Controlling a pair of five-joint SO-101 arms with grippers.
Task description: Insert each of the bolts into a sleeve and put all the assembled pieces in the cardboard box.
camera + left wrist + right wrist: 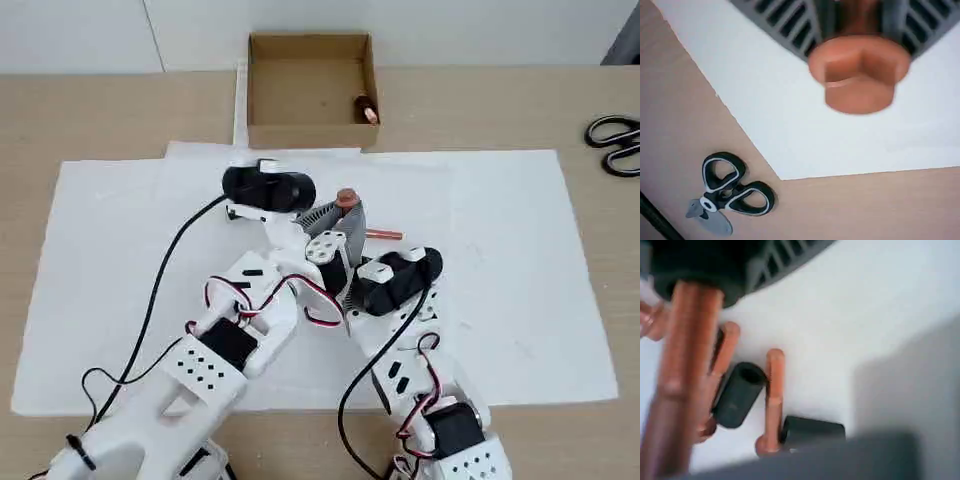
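The cardboard box is wide open, with just one piece in a corner. Crossed arms block the middle of the sheet — there is room at both sides.

— Operator: What do I have between my left gripper's grey ribbed fingers?
— Assistant: A copper-coloured bolt, hexagonal head toward the lens. Behind it is a white sheet on the tan table, with black-handled scissors off the sheet.

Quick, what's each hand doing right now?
Left hand: closed on a bolt.
Right hand: closed on a sleeve.
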